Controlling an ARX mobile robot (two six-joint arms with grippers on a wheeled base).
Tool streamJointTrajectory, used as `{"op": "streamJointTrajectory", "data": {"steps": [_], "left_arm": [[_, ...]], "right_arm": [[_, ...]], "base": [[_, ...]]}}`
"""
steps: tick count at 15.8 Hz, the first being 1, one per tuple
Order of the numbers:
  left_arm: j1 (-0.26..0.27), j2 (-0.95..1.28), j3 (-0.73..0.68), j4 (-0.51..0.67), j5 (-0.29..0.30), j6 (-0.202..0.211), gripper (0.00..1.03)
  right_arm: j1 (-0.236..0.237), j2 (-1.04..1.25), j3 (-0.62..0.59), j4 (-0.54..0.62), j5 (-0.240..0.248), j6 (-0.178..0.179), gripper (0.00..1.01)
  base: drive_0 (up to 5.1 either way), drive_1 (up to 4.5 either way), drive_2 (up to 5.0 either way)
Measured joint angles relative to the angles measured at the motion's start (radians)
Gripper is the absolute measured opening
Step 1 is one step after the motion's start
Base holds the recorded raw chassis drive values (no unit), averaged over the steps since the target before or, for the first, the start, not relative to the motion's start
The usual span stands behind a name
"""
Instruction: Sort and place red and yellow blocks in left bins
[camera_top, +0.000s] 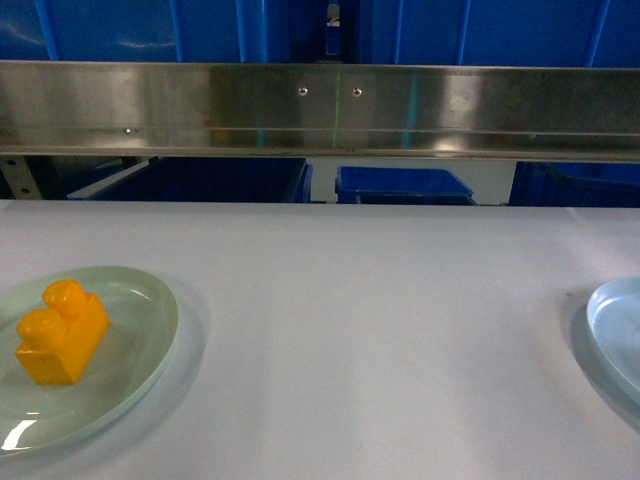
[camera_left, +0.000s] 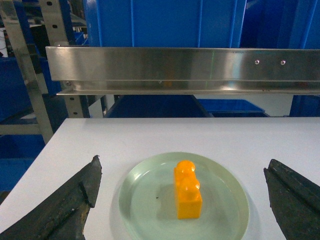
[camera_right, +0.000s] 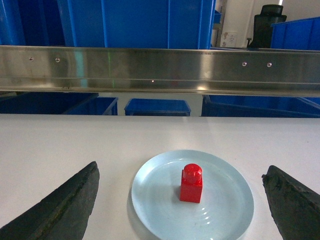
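Resting on round pale green plate (camera_left: 150, 210): orange-yellow two-stud plastic brick (camera_left: 188, 190). On round pale blue plate (camera_right: 230, 200): small red one-stud brick (camera_right: 191, 183). Left gripper (camera_left: 182, 200) and right gripper (camera_right: 182, 200) both spread wide, pinching nothing.

An orange-yellow two-stud block (camera_left: 188, 190) is seated upright on a pale green plate; a red single-stud block (camera_right: 191, 183) is stood upright on a pale blue plate.

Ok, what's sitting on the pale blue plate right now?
One red block stands upright near the middle of the pale blue plate, single stud on top. Nothing else shows on it. The head view catches only the plate's edge, with the block out of frame.
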Motion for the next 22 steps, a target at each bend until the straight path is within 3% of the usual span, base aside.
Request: {"op": "streamJointTrajectory", "data": {"steps": [5,6,8,10,13,15,16,18,20,22], "left_arm": [[-0.003,0.000,0.000,0.003,-0.003,0.000,0.98],[-0.027,-0.001,-0.003,0.035,-0.027,0.009,0.98],[-0.113,0.030,-0.003,0.069,-0.063,0.038,0.98],[-0.079,0.171,0.003,0.165,-0.039,0.034,0.98],[0.031,0.514,0.126,0.345,0.070,-0.006,0.98],[0.050,0.716,0.269,0.375,0.154,-0.035,0.98],[0.050,0.895,0.404,0.375,0.211,-0.068,0.98],[0.039,1.083,0.551,0.344,0.230,-0.079,0.98],[0.019,1.177,0.644,0.255,0.236,-0.061,0.98],[0.003,1.283,0.616,0.308,0.230,-0.014,0.98]], "right_arm": [[0.000,0.000,0.000,0.000,0.000,0.000,0.98],[0.000,0.000,0.000,0.000,0.000,0.000,0.98],[-0.033,0.083,0.008,0.021,-0.058,0.020,0.98],[0.034,0.235,0.058,0.141,-0.037,0.026,0.98],[0.092,0.519,0.215,0.339,0.026,0.041,0.98],[0.066,0.722,0.343,0.366,0.000,0.085,0.98],[0.013,0.895,0.463,0.371,-0.037,0.116,0.98],[-0.043,1.106,0.602,0.346,-0.042,0.147,0.98],[-0.060,1.266,0.689,0.324,-0.021,0.132,0.98],[-0.059,1.365,0.674,0.354,-0.014,0.104,0.98]], "base": [[0.0,0.00,0.0],[0.0,0.00,0.0],[0.0,0.00,0.0],[0.0,0.00,0.0],[0.0,0.00,0.0],[0.0,0.00,0.0],[0.0,0.00,0.0],[0.0,0.00,0.0],[0.0,0.00,0.0],[0.0,0.00,0.0]]}}
